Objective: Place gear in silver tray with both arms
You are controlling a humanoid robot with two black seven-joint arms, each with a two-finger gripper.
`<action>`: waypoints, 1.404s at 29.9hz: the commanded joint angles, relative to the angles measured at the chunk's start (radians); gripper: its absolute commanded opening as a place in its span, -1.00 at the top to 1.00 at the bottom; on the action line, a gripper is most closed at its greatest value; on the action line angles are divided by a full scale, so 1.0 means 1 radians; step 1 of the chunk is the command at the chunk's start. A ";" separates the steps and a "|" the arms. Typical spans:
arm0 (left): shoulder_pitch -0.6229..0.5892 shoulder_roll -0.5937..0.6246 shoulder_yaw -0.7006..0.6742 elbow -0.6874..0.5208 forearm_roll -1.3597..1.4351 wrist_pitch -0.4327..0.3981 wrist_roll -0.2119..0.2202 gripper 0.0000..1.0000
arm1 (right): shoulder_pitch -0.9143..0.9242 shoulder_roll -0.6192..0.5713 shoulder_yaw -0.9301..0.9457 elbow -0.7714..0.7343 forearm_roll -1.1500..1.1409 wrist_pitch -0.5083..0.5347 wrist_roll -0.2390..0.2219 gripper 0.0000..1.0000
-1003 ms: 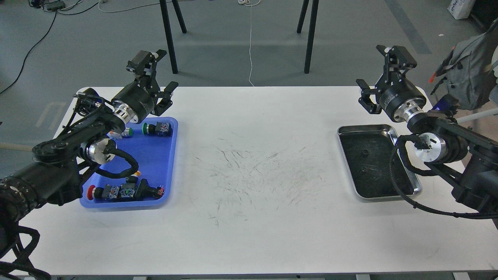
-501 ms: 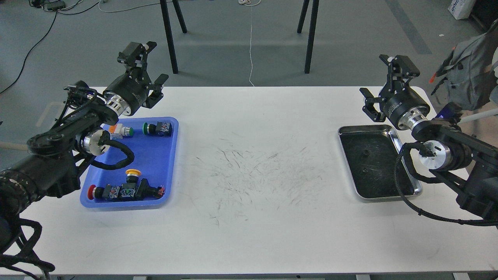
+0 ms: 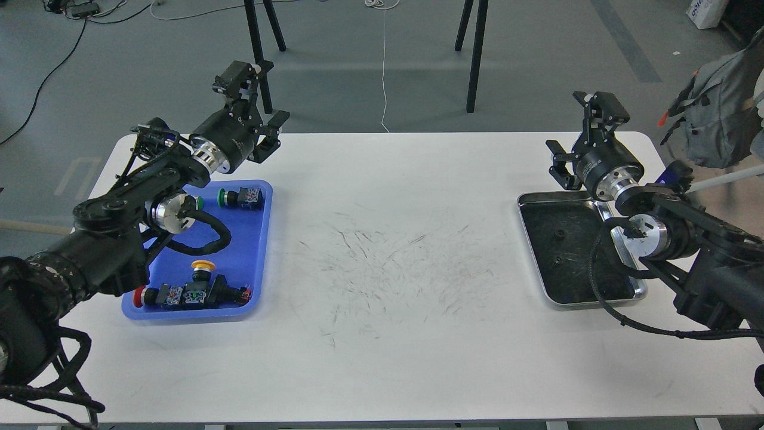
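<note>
The silver tray (image 3: 572, 272) lies on the table's right side, its dark scratched floor bare except for two small studs. My right gripper (image 3: 576, 135) hovers open and empty above the tray's far edge. My left gripper (image 3: 259, 104) hovers open and empty above the far right corner of the blue tray (image 3: 245, 239). That tray holds several small button switches: a green one (image 3: 239, 197), a yellow one (image 3: 203, 267) and a red one (image 3: 170, 295). My left forearm hides part of the blue tray.
The white table (image 3: 382, 358) has scuff marks in its middle. Black stand legs (image 3: 258, 57) rise behind its far edge. A grey backpack (image 3: 716, 128) hangs at the far right. Cables trail from both arms over the trays.
My left gripper swung left and then back to the right, ending further right than before. My right gripper shifted slightly left. Both stayed open and empty.
</note>
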 commanded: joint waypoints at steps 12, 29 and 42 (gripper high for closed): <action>-0.076 -0.073 0.026 0.090 -0.011 -0.050 0.034 -1.00 | 0.023 0.013 0.076 -0.015 0.013 0.019 -0.072 -0.99; 0.059 0.024 -0.082 0.101 -0.115 -0.166 -0.035 -1.00 | -0.008 0.017 0.154 -0.013 0.016 0.137 -0.148 -0.99; 0.072 0.041 -0.076 0.107 -0.117 -0.166 0.007 -1.00 | -0.060 0.010 0.150 -0.010 0.014 0.202 -0.135 -0.99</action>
